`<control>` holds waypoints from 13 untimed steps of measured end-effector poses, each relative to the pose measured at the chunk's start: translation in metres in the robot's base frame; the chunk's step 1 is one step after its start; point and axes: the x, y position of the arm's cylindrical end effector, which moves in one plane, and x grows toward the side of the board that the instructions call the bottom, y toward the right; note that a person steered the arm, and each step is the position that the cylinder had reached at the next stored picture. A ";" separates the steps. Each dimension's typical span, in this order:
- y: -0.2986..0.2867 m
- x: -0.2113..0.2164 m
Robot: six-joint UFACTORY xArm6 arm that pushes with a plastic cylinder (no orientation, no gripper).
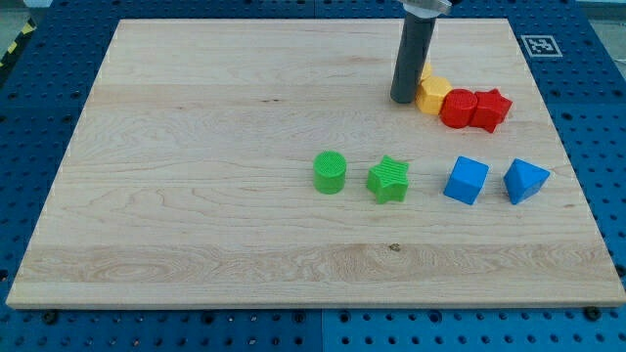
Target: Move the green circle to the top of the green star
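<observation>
The green circle (330, 172) lies just right of the board's middle. The green star (388, 180) sits close to its right, with a small gap between them. My tip (402, 99) rests on the board above and to the right of both, well apart from them, right beside a yellow block at the view's upper right.
A yellow hexagon block (435, 94) with another yellow block (424, 74) behind it, a red cylinder (457, 109) and a red star (491, 109) form a cluster right of my tip. A blue cube (466, 181) and a blue triangular block (525, 181) lie right of the green star.
</observation>
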 end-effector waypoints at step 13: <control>-0.102 0.137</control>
